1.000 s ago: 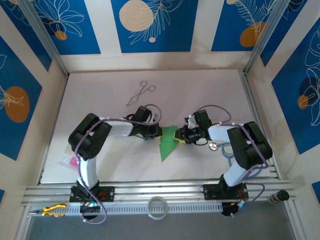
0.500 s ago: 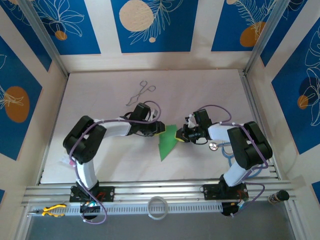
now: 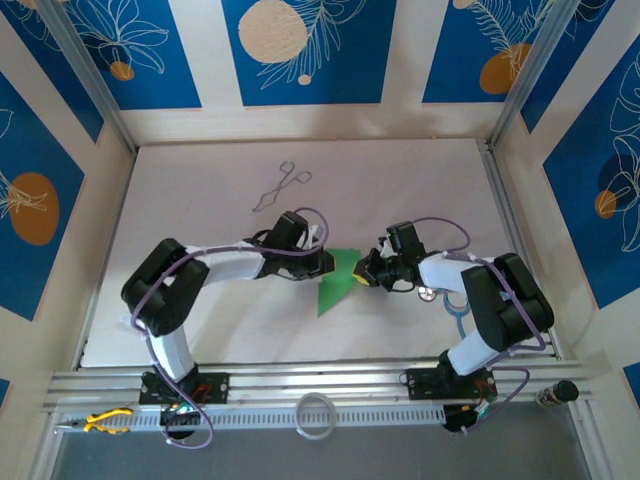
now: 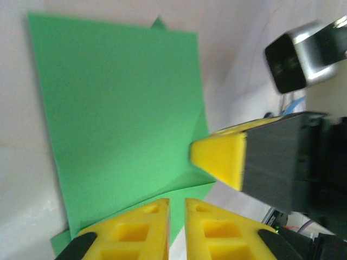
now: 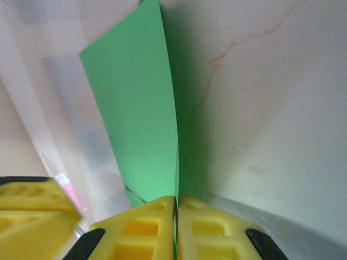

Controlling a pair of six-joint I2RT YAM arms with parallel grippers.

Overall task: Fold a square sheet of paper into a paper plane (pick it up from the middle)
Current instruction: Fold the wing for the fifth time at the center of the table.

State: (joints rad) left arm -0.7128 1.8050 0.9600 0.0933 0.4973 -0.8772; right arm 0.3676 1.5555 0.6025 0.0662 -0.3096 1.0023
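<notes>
A: Surface, room?
B: White desk (image 3: 200,180), blue floral wall panels (image 3: 300,50), forceps (image 3: 280,187) far-left.
A: Paper?
B: Green sheet of paper (image 3: 335,285) is a creased triangle at desk centre. Long axis runs far-to-near, tip toward the near edge, slightly left.
A: Claws?
B: Right claw (image 3: 366,272) pinches its far right edge. Left claw (image 3: 325,262) is clenched beside it, contact unclear.

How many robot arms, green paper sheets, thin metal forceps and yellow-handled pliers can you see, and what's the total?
White-and-black robot arms: 2
Bright green folded paper sheet: 1
Thin metal forceps: 1
Yellow-handled pliers: 1
Total: 5
</notes>
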